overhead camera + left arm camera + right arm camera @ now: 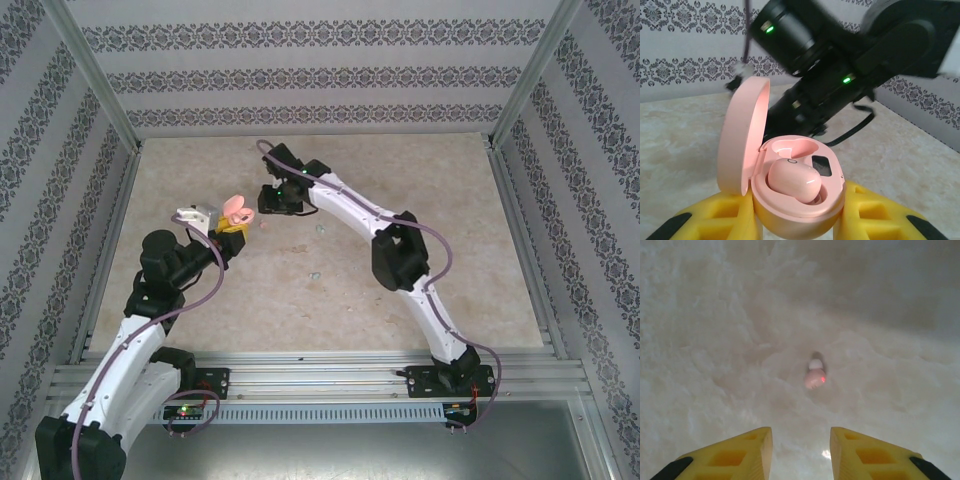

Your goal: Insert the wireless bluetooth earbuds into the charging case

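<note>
My left gripper point(799, 222) is shut on the open pink charging case point(805, 220), its yellow fingers point(715, 220) pressed against both sides of the base. The lid point(742, 135) stands up on the left. One pinkish earbud point(792, 181) sits in the nearer socket; the socket behind it point(790, 149) is bare. In the top view the case point(237, 208) is held above the table, left of centre. A second pinkish earbud point(815, 376) with a red light lies on the table ahead of my right gripper point(801, 442), which is open and holds nothing. That earbud point(263, 224) lies just below the right gripper point(266, 208).
Two tiny pale marks show on the beige tabletop point(400, 180), one point(322, 227) right of the grippers and one point(313, 275) nearer the front. Patterned walls and metal frame rails point(520, 210) border the table. The right arm point(850, 65) looms just behind the case.
</note>
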### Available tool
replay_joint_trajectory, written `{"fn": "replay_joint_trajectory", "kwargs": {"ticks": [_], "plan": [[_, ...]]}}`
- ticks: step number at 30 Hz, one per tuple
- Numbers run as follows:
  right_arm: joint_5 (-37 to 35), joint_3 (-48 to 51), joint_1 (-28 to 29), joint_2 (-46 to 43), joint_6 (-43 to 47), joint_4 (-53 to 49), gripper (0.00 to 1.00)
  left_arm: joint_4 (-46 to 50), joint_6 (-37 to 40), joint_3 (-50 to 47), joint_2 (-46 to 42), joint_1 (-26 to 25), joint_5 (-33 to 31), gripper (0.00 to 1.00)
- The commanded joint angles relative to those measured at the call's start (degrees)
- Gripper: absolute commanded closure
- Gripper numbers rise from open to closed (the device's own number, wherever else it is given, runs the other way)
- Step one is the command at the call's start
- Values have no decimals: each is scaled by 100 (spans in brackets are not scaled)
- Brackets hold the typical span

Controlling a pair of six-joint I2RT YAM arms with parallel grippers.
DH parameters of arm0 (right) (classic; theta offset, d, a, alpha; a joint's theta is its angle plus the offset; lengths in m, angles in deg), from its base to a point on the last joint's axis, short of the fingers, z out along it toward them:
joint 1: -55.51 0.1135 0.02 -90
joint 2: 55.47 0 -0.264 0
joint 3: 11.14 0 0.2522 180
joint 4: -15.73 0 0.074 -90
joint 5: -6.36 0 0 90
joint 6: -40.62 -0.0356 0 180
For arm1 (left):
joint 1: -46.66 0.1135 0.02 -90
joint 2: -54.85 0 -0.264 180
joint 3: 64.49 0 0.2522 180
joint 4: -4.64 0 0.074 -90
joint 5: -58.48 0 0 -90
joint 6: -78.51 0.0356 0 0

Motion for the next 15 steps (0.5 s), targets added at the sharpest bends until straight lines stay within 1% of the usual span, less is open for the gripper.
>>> {"fn": "replay_joint_trajectory", "kwargs": {"ticks": [1, 3, 5, 11, 15], "plan": [[-269, -1024, 61, 651, 672, -673, 65, 188, -82, -60, -136, 82, -45, 92], [-270, -1497, 53, 1000, 826, -745, 66, 219, -67, -41, -142, 95, -40, 92], [-254, -1715, 55, 1225, 909, -644, 67, 228, -60, -26, -127, 93, -42, 92], [-467, -1689, 116, 1429, 1297, -260, 67, 279, 1, -11, -125, 97, -90, 92], [-624, -1661, 181, 1527, 1539, -112, 63, 291, 23, 12, -73, 97, -75, 92]]}}
